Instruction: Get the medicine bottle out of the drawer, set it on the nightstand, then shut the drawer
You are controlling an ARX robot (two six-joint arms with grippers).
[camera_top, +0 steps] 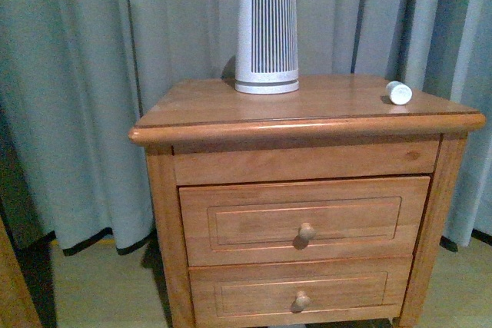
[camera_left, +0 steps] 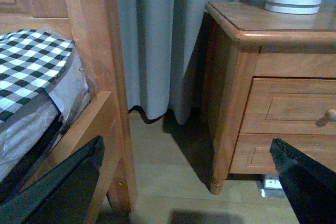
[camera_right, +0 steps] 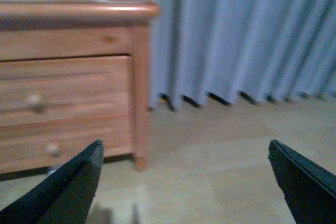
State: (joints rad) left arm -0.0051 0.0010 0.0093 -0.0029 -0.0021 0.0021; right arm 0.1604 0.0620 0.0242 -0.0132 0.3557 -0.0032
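The medicine bottle (camera_top: 398, 92) lay on its side on the nightstand (camera_top: 307, 105), near the right front corner of the top and well apart from the ribbed white cylinder (camera_top: 267, 38) at the back. The drawer (camera_top: 304, 219) sat flush with the frame, its knob (camera_top: 307, 230) untouched. Judged from this, both placement and closing looked complete.

Neither arm showed in the front view. The left gripper (camera_left: 186, 182) was spread wide and empty, low beside the bed frame (camera_left: 94, 77), clear of the cabinet. The right gripper (camera_right: 184, 182) was likewise spread and empty, off the nightstand's right side, above bare floor.

What remained was withdrawal, in my judgement. It would be done well by keeping both arms away from the top edge, since the bottle, lying on its side, could roll if the cabinet were bumped.
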